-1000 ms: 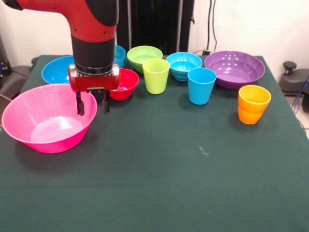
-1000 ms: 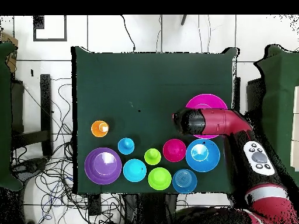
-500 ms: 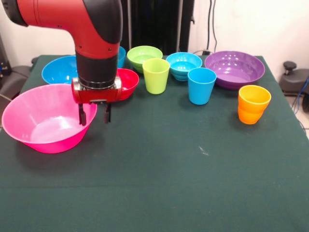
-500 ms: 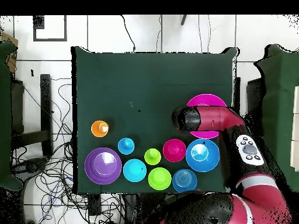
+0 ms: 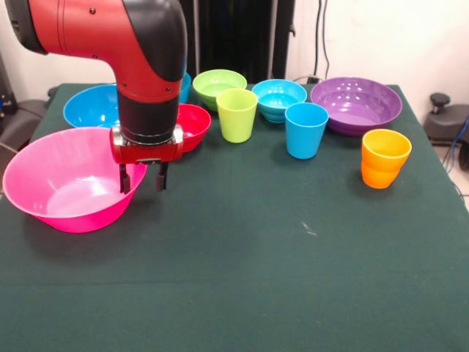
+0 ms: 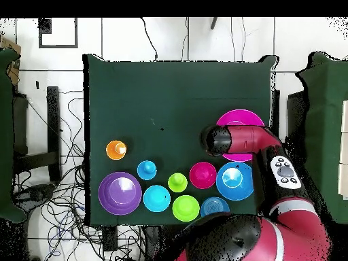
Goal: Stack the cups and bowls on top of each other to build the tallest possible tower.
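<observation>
The claw (image 5: pixel 142 178) hangs with its two fingers spread apart and nothing between them, straddling or just outside the pink bowl's (image 5: pixel 51 176) rim on the side nearest the table's (image 5: pixel 256 271) middle; whether a finger touches the rim cannot be told. In the front view the bowl's centre lies toward nine o'clock from the claw. The bowl sits upright, mouth up, its axis vertical, with no long side to favour, so a grasp here would likely pinch the rim wall. No tower stands yet: every piece rests singly on the table. From the claw, the red bowl (image 5: pixel 192 125) lies just off at about one o'clock, the lime green cup (image 5: pixel 237 114) and light blue cup (image 5: pixel 305 129) toward two, the orange cup (image 5: pixel 384 157) near three, all upright and mouths up. The large blue bowl (image 5: pixel 89 106) sits at about eleven
</observation>
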Controlling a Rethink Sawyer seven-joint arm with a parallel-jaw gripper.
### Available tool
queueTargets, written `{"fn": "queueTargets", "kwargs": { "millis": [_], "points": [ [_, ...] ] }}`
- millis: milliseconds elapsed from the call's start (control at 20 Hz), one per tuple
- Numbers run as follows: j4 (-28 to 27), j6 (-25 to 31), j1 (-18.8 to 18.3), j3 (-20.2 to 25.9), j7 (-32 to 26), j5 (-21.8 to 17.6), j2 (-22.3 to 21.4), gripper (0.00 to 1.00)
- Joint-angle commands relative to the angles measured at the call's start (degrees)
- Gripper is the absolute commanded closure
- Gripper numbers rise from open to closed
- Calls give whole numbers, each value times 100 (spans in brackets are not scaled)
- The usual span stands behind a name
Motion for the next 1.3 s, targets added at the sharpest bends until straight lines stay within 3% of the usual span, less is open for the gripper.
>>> {"fn": "queueTargets", "kwargs": {
  "millis": [50,300,350,950,1150,1300],
  "points": [
    [-329,-94,163,-14,34,-382,123,0],
    [-344,-34,188,-53,10,-342,111,0],
    [-350,-26,191,-55,7,-334,112,100],
    [-356,-8,218,-94,-27,-267,79,100],
    [-193,282,369,-86,-29,-124,-227,100],
    [208,752,567,-114,79,163,-802,100]
  ]
}}
